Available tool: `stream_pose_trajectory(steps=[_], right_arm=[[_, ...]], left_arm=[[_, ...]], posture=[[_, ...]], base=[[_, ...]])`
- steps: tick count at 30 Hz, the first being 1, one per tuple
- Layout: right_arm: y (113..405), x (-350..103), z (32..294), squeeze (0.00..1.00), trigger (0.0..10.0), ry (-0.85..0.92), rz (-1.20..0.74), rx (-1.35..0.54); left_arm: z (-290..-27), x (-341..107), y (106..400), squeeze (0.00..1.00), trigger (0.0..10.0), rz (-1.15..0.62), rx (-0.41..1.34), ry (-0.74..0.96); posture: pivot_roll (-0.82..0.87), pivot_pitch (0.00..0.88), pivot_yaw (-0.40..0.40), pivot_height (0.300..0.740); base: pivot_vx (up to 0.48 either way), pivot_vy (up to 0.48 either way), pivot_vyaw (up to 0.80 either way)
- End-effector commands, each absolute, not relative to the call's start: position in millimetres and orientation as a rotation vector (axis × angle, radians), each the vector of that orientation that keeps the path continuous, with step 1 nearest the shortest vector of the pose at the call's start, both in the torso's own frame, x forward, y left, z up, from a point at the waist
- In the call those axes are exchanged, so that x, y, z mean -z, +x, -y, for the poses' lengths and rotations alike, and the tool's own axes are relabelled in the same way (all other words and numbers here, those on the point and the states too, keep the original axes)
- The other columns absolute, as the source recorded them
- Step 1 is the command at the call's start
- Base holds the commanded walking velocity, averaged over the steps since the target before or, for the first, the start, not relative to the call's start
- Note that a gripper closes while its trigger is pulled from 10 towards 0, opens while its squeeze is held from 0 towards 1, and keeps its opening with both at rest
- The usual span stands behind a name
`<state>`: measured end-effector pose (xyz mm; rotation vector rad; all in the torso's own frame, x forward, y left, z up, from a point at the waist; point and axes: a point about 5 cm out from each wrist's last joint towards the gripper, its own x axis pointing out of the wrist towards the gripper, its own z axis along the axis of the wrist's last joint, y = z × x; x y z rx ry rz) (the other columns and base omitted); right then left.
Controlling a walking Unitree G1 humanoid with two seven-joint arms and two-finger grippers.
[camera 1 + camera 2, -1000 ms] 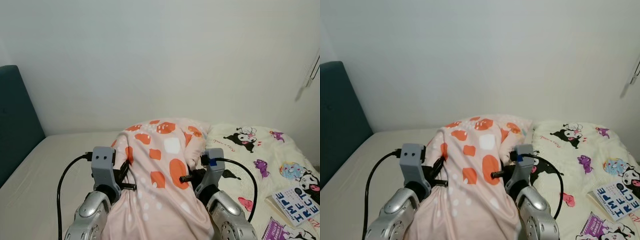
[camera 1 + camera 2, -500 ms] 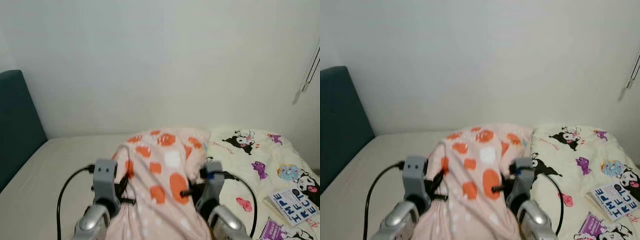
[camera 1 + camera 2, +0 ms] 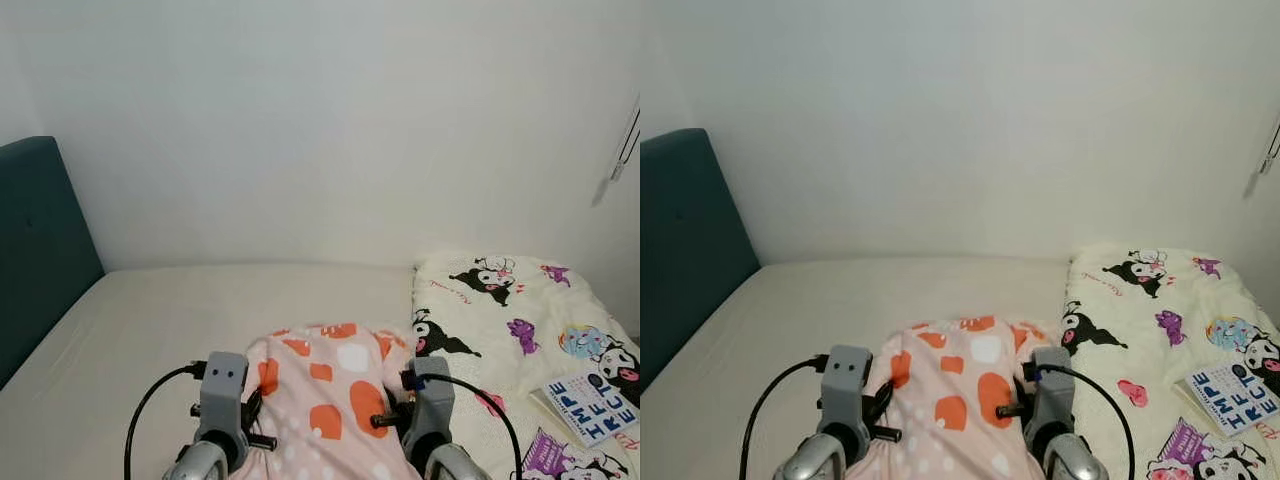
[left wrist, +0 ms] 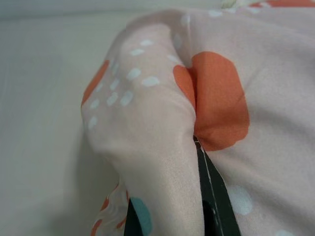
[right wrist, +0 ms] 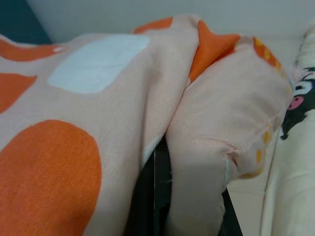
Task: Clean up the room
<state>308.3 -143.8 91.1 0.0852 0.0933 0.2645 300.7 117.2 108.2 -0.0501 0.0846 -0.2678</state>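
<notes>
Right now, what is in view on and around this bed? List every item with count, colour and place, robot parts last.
pillow: one, pink with orange and white patches, held between both grippers above the mattress.
mattress: one, beige, bare on its left part.
cartoon blanket: one, cream with black and purple characters, on the bed's right side.
book: one, white with blue lettering, on the blanket at right.
headboard: one, dark teal, at far left.
wall: white, behind the bed.
left gripper: shut on the pillow's left edge.
right gripper: shut on its right edge.

pink orange-spotted pillow (image 3: 330, 385) held up, low over the bed.
</notes>
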Motion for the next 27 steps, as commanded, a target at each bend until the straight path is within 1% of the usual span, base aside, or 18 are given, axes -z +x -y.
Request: stream_pose_trajectory(steps=[1,5,13,27], right_arm=[[304.7,-89.1,137.5,0.0,10.0,0.053,-0.071,-0.287],[303.4,-86.7,139.8,0.0,10.0,0.049,-0.078,-0.276],[307.6,-95.3,145.8,0.0,10.0,0.048,-0.032,-0.238],[308.0,-97.3,146.5,0.0,10.0,0.035,-0.007,-0.236]], left_arm=[[-112.4,-108.5,299.2,0.0,10.0,-0.056,0.286,-0.028],[-113.9,-105.2,297.4,0.0,10.0,-0.063,0.284,-0.018],[-114.9,-104.7,297.3,0.0,10.0,-0.069,0.276,-0.052],[-112.2,-109.1,299.9,0.0,10.0,-0.038,0.304,-0.054]], posture=[[0.02,0.139,-0.015,0.724],[0.02,0.14,-0.015,0.724],[0.01,0.132,-0.014,0.724],[0.0,0.117,-0.012,0.724]], base=[[0.0,0.0,0.0],[0.0,0.0,0.0],[0.0,0.0,0.0],[0.0,0.0,0.0]])
